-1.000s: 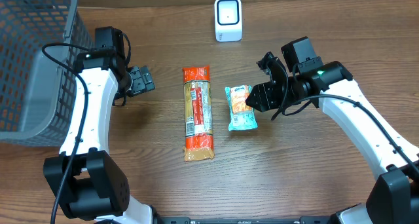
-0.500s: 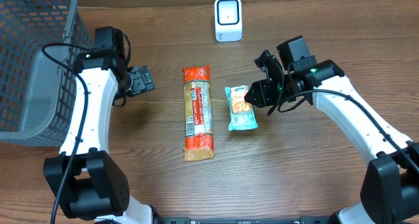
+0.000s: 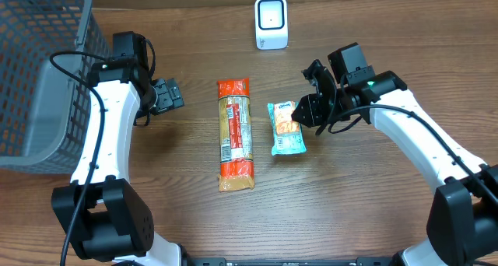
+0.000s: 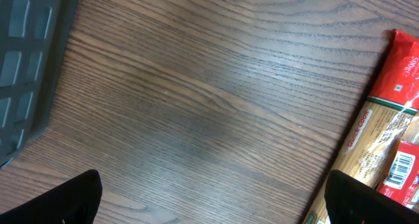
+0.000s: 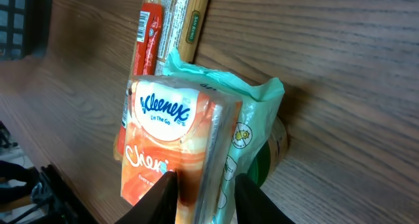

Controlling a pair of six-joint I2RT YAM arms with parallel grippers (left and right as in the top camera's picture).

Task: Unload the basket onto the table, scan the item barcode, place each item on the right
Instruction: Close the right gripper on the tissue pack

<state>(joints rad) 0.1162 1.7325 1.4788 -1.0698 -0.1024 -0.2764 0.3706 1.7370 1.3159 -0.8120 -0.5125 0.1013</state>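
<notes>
Orange pack [image 5: 173,139], at right pincer [image 5: 204,188].

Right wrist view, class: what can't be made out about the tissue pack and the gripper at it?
- Orange Kleenex tissue pack: no barcode shows in any view; only its printed front faces the cameras.
- Right gripper: fingers cut off by the right wrist view's bottom edge; grip unclear.
</notes>
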